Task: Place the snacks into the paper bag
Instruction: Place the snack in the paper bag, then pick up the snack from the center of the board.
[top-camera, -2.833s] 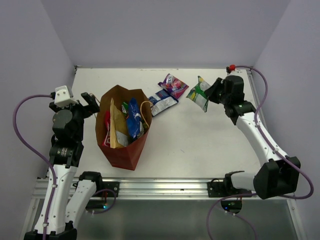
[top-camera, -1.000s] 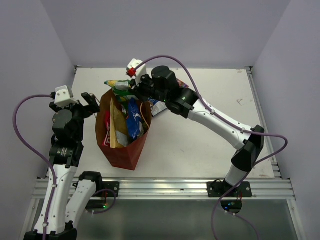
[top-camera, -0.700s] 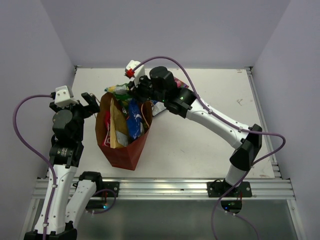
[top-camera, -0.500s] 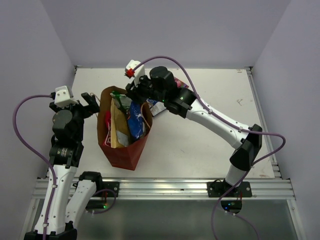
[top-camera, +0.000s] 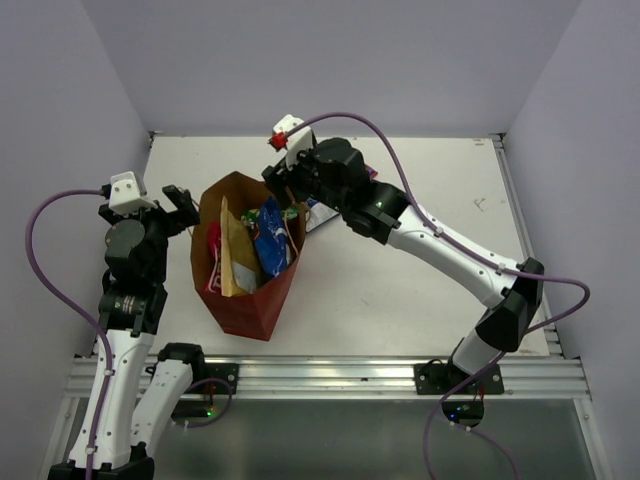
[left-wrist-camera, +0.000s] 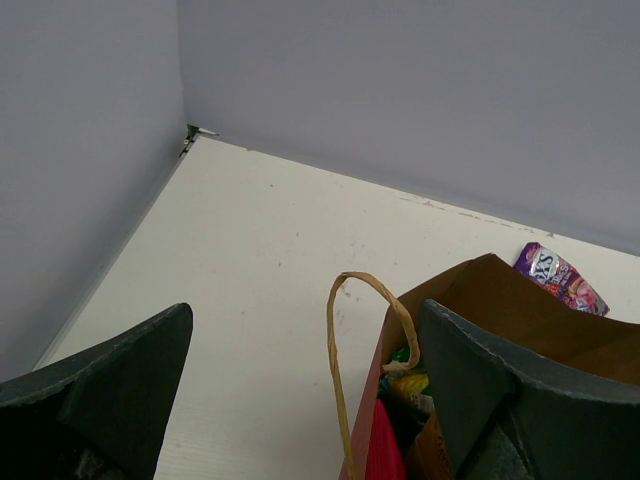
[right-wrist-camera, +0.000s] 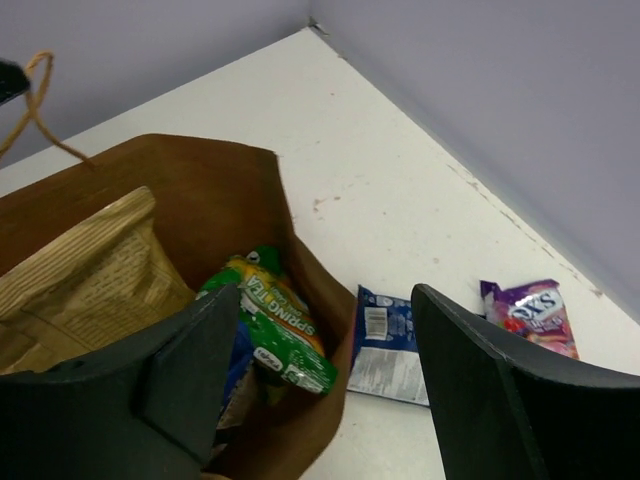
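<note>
Right wrist: green packet (right-wrist-camera: 270, 325) in bag (right-wrist-camera: 200, 190); blue packet (right-wrist-camera: 388, 345), purple packet (right-wrist-camera: 530, 312) outstanding, bag's 3 o'clock. Right gripper (right-wrist-camera: 325, 295), left gripper (left-wrist-camera: 305, 310) spread, empty.

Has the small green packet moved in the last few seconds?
Yes. In the top view the green packet hung from the right pincer far right of the paper bag; now it sits inside the bag, below the open right pincer.

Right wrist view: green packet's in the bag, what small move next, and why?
Likely swing the right fingers toward the dark blue packet: they stand open and empty, the green packet lies in the paper bag, and the blue one lies outside it.
</note>
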